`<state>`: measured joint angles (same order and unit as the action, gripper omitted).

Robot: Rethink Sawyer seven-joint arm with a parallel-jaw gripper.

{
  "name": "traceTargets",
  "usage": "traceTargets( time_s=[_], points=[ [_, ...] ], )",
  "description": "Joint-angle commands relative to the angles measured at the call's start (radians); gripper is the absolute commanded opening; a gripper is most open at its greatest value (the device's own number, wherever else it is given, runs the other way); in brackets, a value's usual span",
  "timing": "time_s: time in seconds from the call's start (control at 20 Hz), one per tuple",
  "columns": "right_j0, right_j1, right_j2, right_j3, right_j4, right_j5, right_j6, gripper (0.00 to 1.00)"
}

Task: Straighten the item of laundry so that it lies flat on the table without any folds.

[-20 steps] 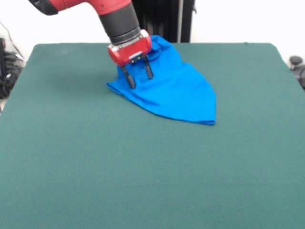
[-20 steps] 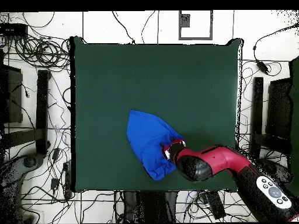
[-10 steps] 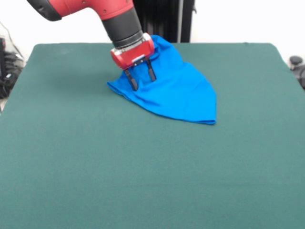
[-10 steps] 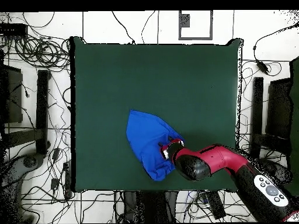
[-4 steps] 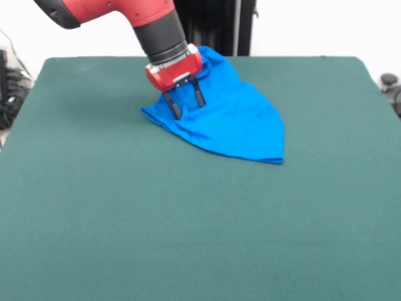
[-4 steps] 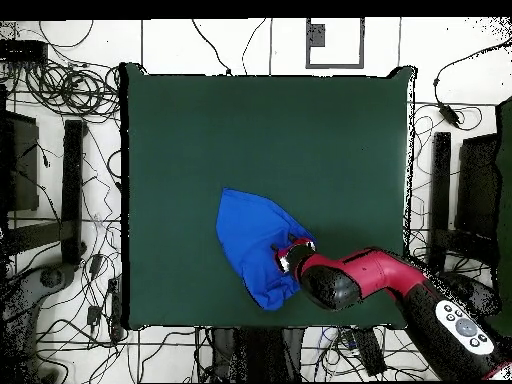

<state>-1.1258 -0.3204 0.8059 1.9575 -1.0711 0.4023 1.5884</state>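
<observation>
The item of laundry (image 5: pixel 232 116) is a bright blue cloth lying folded into a rough triangle on the dark green table (image 5: pixel 188 219), toward its far middle. In the overhead view the item of laundry (image 6: pixel 250 240) sits near the table's (image 6: pixel 260 130) bottom edge. My gripper (image 5: pixel 188 104) hangs over the cloth's left corner, open, its two dark fingers (image 5: pixel 175 106) pointing down onto the fabric with nothing clamped between them. Seen from overhead, the gripper (image 6: pixel 288 252) is mostly hidden under the red wrist.
The red and black arm (image 6: pixel 380 285) reaches in over the table's bottom right edge in the overhead view. Cables and dark stands (image 6: pixel 70 190) crowd the floor around the table. A black post (image 5: pixel 213 25) stands behind the far edge.
Compared with one second ago, the gripper has shifted slightly down. Since half a second ago nothing has visibly moved. The cloth keeps its shape.
</observation>
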Motion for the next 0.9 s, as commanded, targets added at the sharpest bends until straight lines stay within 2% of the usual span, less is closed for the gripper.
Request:
traceTargets(
  time_s=[0.05, 0.7, 0.9],
  points=[
    [0.020, 0.082, 0.023, -0.112, -0.090, -0.002, -0.283, 0.00],
    [0.024, 0.069, 0.030, -0.114, -0.094, 0.009, -0.275, 0.00],
    [0.080, -0.014, -0.014, -0.104, -0.118, -0.009, -0.154, 0.00]
  ],
)
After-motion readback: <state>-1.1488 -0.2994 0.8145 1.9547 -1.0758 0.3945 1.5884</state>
